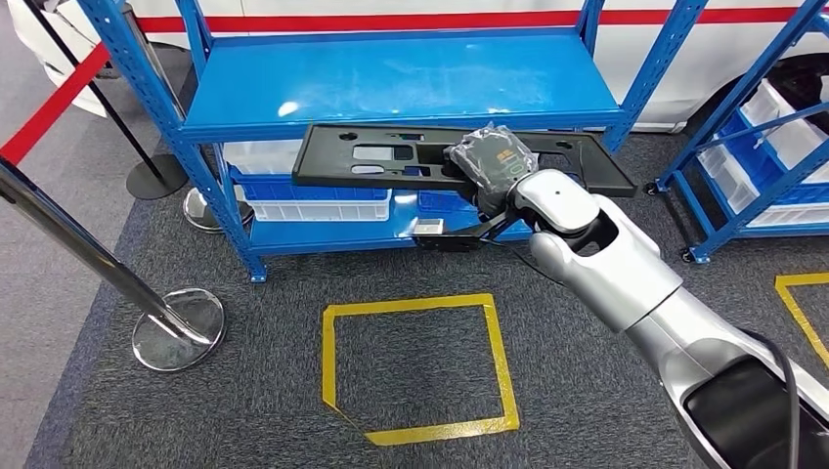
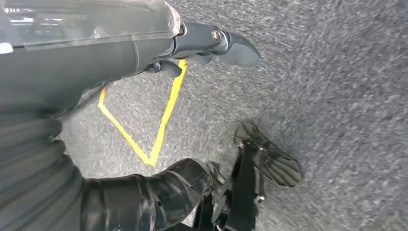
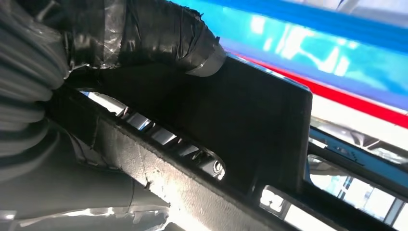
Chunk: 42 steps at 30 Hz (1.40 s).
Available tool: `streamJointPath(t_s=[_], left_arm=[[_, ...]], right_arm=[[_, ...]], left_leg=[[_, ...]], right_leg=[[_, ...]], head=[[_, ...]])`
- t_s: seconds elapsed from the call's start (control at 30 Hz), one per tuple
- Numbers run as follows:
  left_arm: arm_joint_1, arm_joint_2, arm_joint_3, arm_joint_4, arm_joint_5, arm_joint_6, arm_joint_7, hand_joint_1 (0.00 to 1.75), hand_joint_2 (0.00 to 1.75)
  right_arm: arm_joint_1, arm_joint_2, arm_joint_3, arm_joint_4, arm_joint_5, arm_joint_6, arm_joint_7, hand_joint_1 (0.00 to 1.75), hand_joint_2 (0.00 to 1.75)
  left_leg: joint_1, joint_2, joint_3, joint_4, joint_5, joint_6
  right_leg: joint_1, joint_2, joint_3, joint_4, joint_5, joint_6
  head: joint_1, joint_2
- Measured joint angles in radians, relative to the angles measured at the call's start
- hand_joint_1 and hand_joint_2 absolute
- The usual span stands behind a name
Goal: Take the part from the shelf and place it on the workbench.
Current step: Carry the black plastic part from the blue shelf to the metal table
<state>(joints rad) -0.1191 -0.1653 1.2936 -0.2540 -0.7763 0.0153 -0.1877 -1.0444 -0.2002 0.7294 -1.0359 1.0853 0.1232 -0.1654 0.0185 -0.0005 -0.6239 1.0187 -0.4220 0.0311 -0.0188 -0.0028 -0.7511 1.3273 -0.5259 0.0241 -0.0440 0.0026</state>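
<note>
A long flat black plastic part (image 1: 391, 156) with several cut-outs hangs level in front of the blue shelf (image 1: 401, 83), off its top board. My right hand (image 1: 492, 161), wrapped in a clear cover, grips the part right of its middle. The right wrist view shows the taped thumb (image 3: 163, 33) pressed on the black part (image 3: 250, 125). My left hand (image 2: 120, 53) hangs over the grey carpet with nothing in it; its fingers (image 2: 226, 45) point mostly down, and how far they spread is unclear.
A yellow tape square (image 1: 415, 366) marks the carpet in front of the shelf. White and blue bins (image 1: 313, 195) sit on the lower shelf board. A chrome stanchion base (image 1: 179, 327) stands at the left. A second blue rack (image 1: 763, 147) is at the right.
</note>
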Motion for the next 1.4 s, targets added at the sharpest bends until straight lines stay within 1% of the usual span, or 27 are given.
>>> streamJointPath(t_s=[0.07,0.13,0.2,0.27,0.3,0.4,0.43,0.47,0.5,0.57,0.63,0.7,0.77,0.8,0.83,0.87,0.93,0.97,1.0,1.07,1.1,1.17,1.2,1.27,1.3,1.33,1.4], left_arm=[[0.0,0.0,0.0,0.0,0.0,0.003,0.0,0.0,1.75],[0.001,-0.001,0.0,0.0,0.001,0.011,0.001,0.0,1.75],[0.001,-0.002,0.0,0.0,0.002,0.016,0.004,0.0,1.75],[0.002,0.0,0.0,-0.001,0.003,0.017,0.007,0.0,1.75],[0.002,0.001,0.0,-0.001,0.003,0.017,0.008,0.0,1.75],[0.003,0.003,0.0,-0.004,0.003,0.018,0.011,0.0,1.75],[0.003,0.003,0.0,-0.004,0.003,0.018,0.012,0.0,1.75],[0.003,0.003,0.0,-0.005,0.003,0.018,0.012,0.0,1.75],[0.003,0.004,0.0,-0.005,0.003,0.018,0.012,0.0,1.75],[0.002,0.006,0.0,-0.007,0.003,0.018,0.012,0.0,1.75],[0.0,0.008,0.0,-0.009,0.003,0.018,0.012,0.0,1.75],[-0.001,0.009,0.0,-0.011,0.004,0.017,0.011,0.0,1.75],[-0.001,0.009,0.0,-0.011,0.005,0.016,0.009,0.0,1.75],[-0.002,0.009,0.0,-0.012,0.006,0.015,0.008,0.0,1.75],[-0.003,0.008,0.0,-0.012,0.007,0.014,0.008,0.0,1.75],[-0.004,0.008,0.0,-0.012,0.008,0.014,0.008,0.0,1.75],[-0.005,0.009,0.0,-0.012,0.009,0.014,0.008,0.0,1.75],[-0.005,0.009,0.0,-0.013,0.009,0.014,0.008,0.0,1.75],[-0.005,0.009,0.0,-0.013,0.009,0.014,0.008,0.0,1.75],[-0.004,0.009,0.0,-0.014,0.009,0.014,0.009,0.0,1.75],[-0.004,0.009,0.0,-0.014,0.009,0.014,0.01,0.0,1.75],[-0.004,0.008,0.0,-0.014,0.009,0.014,0.011,0.0,1.75],[-0.004,0.009,0.0,-0.014,0.009,0.014,0.011,0.0,1.75],[-0.002,0.009,0.0,-0.015,0.009,0.015,0.011,0.0,1.75],[0.0,0.01,0.0,-0.015,0.009,0.015,0.012,0.0,1.75],[0.001,0.011,0.0,-0.015,0.009,0.016,0.012,0.0,1.75],[0.004,0.012,0.0,-0.015,0.009,0.017,0.013,0.0,1.75]], right_arm=[[0.0,0.0,0.0,0.0,-0.001,0.002,0.0,1.75,1.75],[0.004,0.0,0.0,0.001,-0.005,0.004,-0.003,1.75,1.75],[0.016,-0.001,0.0,0.005,-0.006,0.001,-0.009,1.75,1.75],[0.028,-0.002,0.002,0.009,-0.006,-0.003,-0.013,1.75,1.75],[0.031,-0.002,0.002,0.012,-0.006,-0.004,-0.014,1.75,1.75],[0.034,-0.002,0.004,0.019,-0.006,-0.005,-0.013,1.75,1.75],[0.035,-0.002,0.004,0.022,-0.006,-0.005,-0.013,1.75,1.75],[0.037,-0.002,0.006,0.024,-0.006,-0.005,-0.013,1.75,1.75],[0.039,-0.002,0.007,0.026,-0.006,-0.005,-0.014,1.75,1.75],[0.04,-0.002,0.009,0.029,-0.006,-0.005,-0.014,1.75,1.75],[0.039,-0.002,0.009,0.03,-0.007,-0.006,-0.015,1.75,1.75],[0.039,-0.003,0.009,0.031,-0.009,-0.009,-0.016,1.75,1.75],[0.04,-0.005,0.01,0.034,-0.014,-0.013,-0.018,1.75,1.75],[0.041,-0.006,0.01,0.036,-0.017,-0.015,-0.019,1.75,1.75],[0.041,-0.008,0.01,0.038,-0.019,-0.016,-0.02,1.75,1.75],[0.042,-0.009,0.01,0.039,-0.02,-0.017,-0.02,1.75,1.75],[0.044,-0.01,0.011,0.042,-0.021,-0.018,-0.021,1.75,1.75],[0.046,-0.011,0.012,0.043,-0.021,-0.018,-0.021,1.75,1.75],[0.048,-0.012,0.012,0.045,-0.022,-0.018,-0.021,1.75,1.75],[0.05,-0.014,0.012,0.047,-0.022,-0.019,-0.021,1.75,1.75],[0.049,-0.014,0.013,0.048,-0.022,-0.019,-0.021,1.75,1.75],[0.048,-0.013,0.013,0.047,-0.022,-0.02,-0.021,1.75,1.75],[0.046,-0.012,0.013,0.047,-0.023,-0.021,-0.021,1.75,1.75],[0.045,-0.012,0.014,0.048,-0.023,-0.024,-0.021,1.75,1.75],[0.046,-0.012,0.015,0.05,-0.023,-0.024,-0.021,1.75,1.75],[0.048,-0.012,0.016,0.052,-0.024,-0.025,-0.021,1.75,1.75],[0.053,-0.012,0.017,0.054,-0.03,-0.025,-0.023,1.75,1.75]], left_leg=[[-0.001,-0.001,-0.016,0.004,0.011,-0.004],[-0.001,0.0,-0.024,0.008,0.021,-0.013],[0.001,-0.001,-0.028,0.003,0.036,-0.025],[0.001,-0.003,-0.036,0.002,0.034,-0.035],[0.001,-0.004,-0.044,0.02,0.011,-0.04],[0.003,-0.004,-0.092,0.184,-0.116,-0.053],[0.003,-0.004,-0.105,0.245,-0.142,-0.056],[0.003,-0.004,-0.107,0.282,-0.148,-0.058],[0.003,-0.004,-0.093,0.289,-0.135,-0.059],[0.003,-0.004,-0.019,0.201,-0.088,-0.054],[-0.001,-0.006,0.067,0.074,-0.084,-0.045],[-0.008,-0.008,0.095,0.018,-0.09,-0.036],[-0.007,-0.005,0.082,0.005,-0.065,-0.022],[-0.004,-0.002,0.075,-0.002,-0.051,-0.014],[-0.002,0.001,0.063,-0.009,-0.035,-0.006],[0.0,0.004,0.05,-0.011,-0.02,0.0],[-0.001,0.006,0.013,-0.011,0.008,0.005],[-0.001,0.007,-0.006,-0.009,0.022,0.005],[0.0,0.007,-0.026,-0.007,0.036,0.004],[0.0,0.007,-0.067,0.001,0.062,-0.001],[0.0,0.007,-0.084,0.006,0.074,-0.005],[-0.002,0.007,-0.105,0.009,0.098,-0.017],[-0.004,0.007,-0.109,0.004,0.112,-0.023],[-0.004,0.005,-0.116,-0.01,0.139,-0.036],[-0.002,0.003,-0.122,-0.009,0.131,-0.041],[-0.001,0.002,-0.131,0.008,0.1,-0.045],[0.001,0.001,-0.151,0.104,-0.019,-0.051]], right_leg=[[0.004,0.001,0.095,-0.12,0.041,-0.012],[0.013,0.002,0.177,-0.248,0.041,-0.022],[0.02,0.003,0.2,-0.295,0.035,-0.028],[0.015,-0.001,0.196,-0.306,0.05,-0.038],[0.011,-0.004,0.191,-0.31,0.059,-0.045],[0.008,-0.008,0.158,-0.304,0.082,-0.061],[0.008,-0.008,0.144,-0.298,0.089,-0.062],[0.009,-0.008,0.129,-0.29,0.094,-0.061],[0.009,-0.009,0.114,-0.282,0.1,-0.06],[0.009,-0.009,0.088,-0.267,0.111,-0.056],[0.01,-0.009,0.07,-0.26,0.124,-0.048],[0.01,-0.009,0.064,-0.266,0.144,-0.036],[0.009,-0.006,0.061,-0.275,0.157,-0.023],[0.009,-0.004,0.056,-0.271,0.144,-0.018],[0.009,-0.001,0.047,-0.245,0.106,-0.015],[0.007,0.001,0.035,-0.199,0.05,-0.012],[0.005,0.002,0.018,-0.075,-0.047,-0.007],[0.004,0.002,0.019,-0.026,-0.056,-0.005],[0.002,0.002,0.03,0.0,-0.037,-0.003],[-0.001,0.002,0.093,-0.033,0.032,-0.002],[-0.002,0.002,0.14,-0.089,0.038,-0.004],[0.002,0.003,0.231,-0.227,-0.005,-0.011],[0.006,0.003,0.251,-0.269,-0.027,-0.016],[0.007,0.0,0.244,-0.291,-0.017,-0.032],[0.005,-0.002,0.234,-0.293,-0.003,-0.04],[0.003,-0.004,0.223,-0.295,0.012,-0.049],[0.004,-0.007,0.194,-0.295,0.041,-0.062]], head=[[0.0,0.0],[0.0,0.0],[0.0,0.0],[0.0,0.0],[-0.001,0.0],[-0.001,0.0],[-0.001,0.0],[-0.001,0.0],[-0.001,0.0],[-0.001,0.0],[-0.001,0.0],[-0.001,0.0],[-0.001,0.0],[0.0,0.0],[0.0,0.0],[0.0,0.0],[0.0,0.0],[0.0,0.0],[0.0,0.0],[0.0,0.0],[0.0,0.0],[-0.001,0.0],[-0.001,0.0],[-0.001,0.0],[-0.001,0.0],[-0.001,0.0],[-0.001,0.0]])
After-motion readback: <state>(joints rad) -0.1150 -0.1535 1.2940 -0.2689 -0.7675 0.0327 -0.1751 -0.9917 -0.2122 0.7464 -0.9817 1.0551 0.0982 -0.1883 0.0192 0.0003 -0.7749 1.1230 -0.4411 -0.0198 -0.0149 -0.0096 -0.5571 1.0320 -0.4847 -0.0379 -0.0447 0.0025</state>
